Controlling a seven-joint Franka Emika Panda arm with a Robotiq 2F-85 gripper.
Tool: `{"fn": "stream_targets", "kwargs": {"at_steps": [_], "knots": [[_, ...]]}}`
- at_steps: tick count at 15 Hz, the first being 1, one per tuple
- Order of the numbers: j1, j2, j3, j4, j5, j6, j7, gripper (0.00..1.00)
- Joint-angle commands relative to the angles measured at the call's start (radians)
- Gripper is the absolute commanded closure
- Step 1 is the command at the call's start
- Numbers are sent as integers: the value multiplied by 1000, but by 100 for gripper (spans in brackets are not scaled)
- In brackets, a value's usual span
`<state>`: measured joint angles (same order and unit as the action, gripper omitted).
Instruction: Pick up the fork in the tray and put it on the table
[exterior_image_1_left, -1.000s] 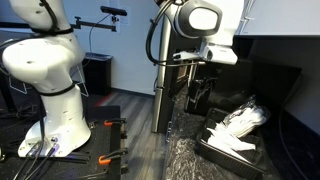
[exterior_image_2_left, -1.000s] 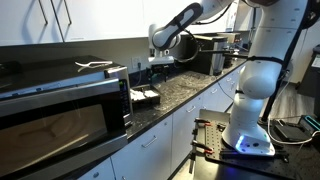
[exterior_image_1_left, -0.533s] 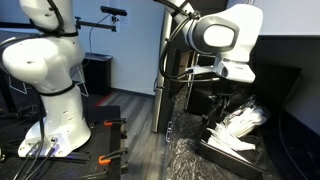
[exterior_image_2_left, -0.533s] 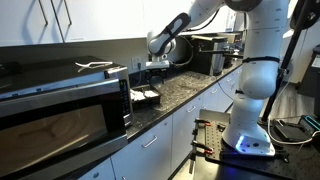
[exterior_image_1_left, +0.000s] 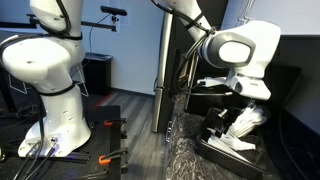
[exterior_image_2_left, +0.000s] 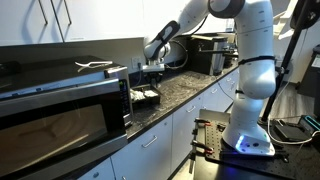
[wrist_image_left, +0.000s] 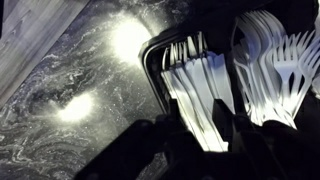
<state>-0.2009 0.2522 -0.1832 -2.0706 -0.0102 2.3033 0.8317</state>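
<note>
The black tray sits on the marbled table and holds heaps of white plastic cutlery. Forks with white tines fill its right part. In its left compartment lies a stack of slim white pieces, and my gripper is down over it. One dark finger stands on each side of a pale fork of that stack. Whether the fingers press on it does not show. In both exterior views the gripper hangs low over the tray.
A microwave stands close beside the tray on the counter. A tall black panel rises behind the table. My white base and orange tools are on a dark raised board.
The arm has shifted a little sideways and come down over the tray, so the gripper now sits among the white cutlery.
</note>
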Motion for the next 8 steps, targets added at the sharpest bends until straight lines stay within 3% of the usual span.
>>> {"fn": "stream_targets", "kwargs": {"at_steps": [1,4,8], "knots": [[22,81,-21,77,21,-17,9,82],[27,137,-20,118,27,-27,4,93],[44,190,-21,169,27,-31,7,86]]}}
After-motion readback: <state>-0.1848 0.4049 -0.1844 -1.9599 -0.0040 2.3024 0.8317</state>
